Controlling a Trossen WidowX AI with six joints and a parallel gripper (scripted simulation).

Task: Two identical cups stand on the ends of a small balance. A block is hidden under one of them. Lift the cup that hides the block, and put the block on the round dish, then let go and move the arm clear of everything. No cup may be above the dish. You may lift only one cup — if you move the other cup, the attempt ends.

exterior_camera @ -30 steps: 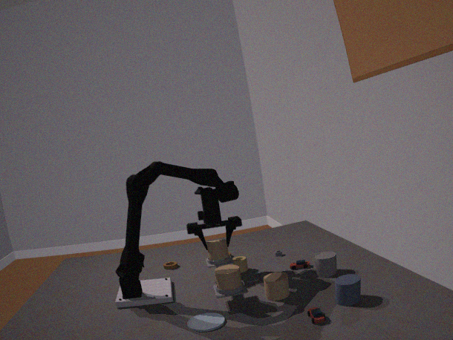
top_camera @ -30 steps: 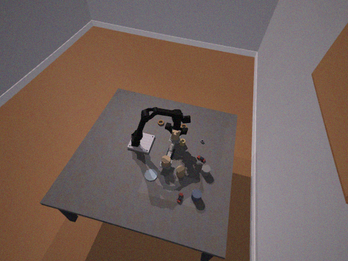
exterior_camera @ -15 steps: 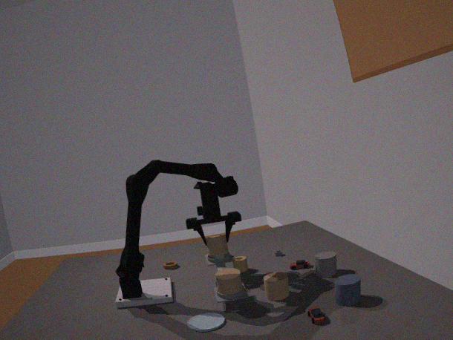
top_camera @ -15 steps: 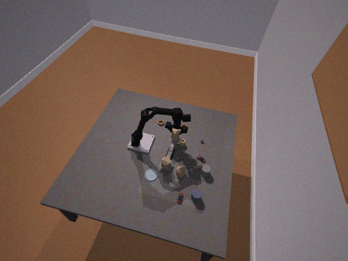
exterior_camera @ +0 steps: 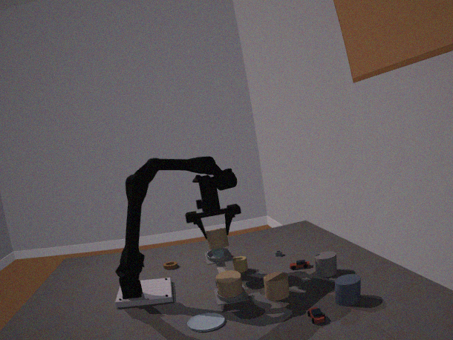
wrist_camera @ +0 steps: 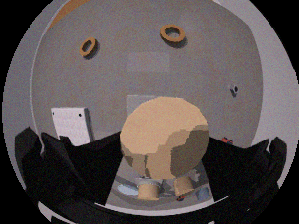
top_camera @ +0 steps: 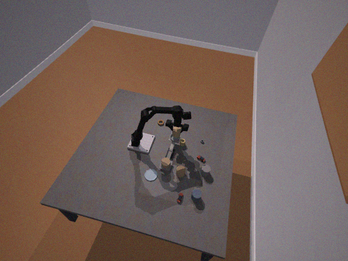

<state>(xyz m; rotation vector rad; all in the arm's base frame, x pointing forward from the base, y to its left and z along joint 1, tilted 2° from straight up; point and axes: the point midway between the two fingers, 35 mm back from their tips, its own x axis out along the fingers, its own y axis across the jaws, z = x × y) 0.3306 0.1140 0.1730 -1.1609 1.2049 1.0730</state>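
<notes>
My gripper (top_camera: 177, 130) (exterior_camera: 217, 236) (wrist_camera: 163, 137) is shut on a tan cup (top_camera: 177, 134) (exterior_camera: 218, 243) (wrist_camera: 157, 118), held upright above the far pan (exterior_camera: 209, 258) of the balance (top_camera: 170, 150). A bluish patch shows in that pan; I cannot tell whether it is the block. The other tan cup (top_camera: 166, 163) (exterior_camera: 229, 285) (wrist_camera: 149, 192) stands on the near end. The round dish (top_camera: 150, 175) (exterior_camera: 206, 322) (wrist_camera: 127, 189) is pale blue and bare, on the table in front of the near end.
A small yellow cup (top_camera: 182, 142) (exterior_camera: 240, 264) stands by the balance. Another tan cylinder (top_camera: 181, 171) (exterior_camera: 276, 287), a grey cylinder (top_camera: 206, 169) (exterior_camera: 326, 265), a blue cylinder (top_camera: 197, 194) (exterior_camera: 347, 291) and red toy cars (top_camera: 201, 159) (exterior_camera: 316, 315) stand to the right. Orange rings (wrist_camera: 172, 33) lie beyond.
</notes>
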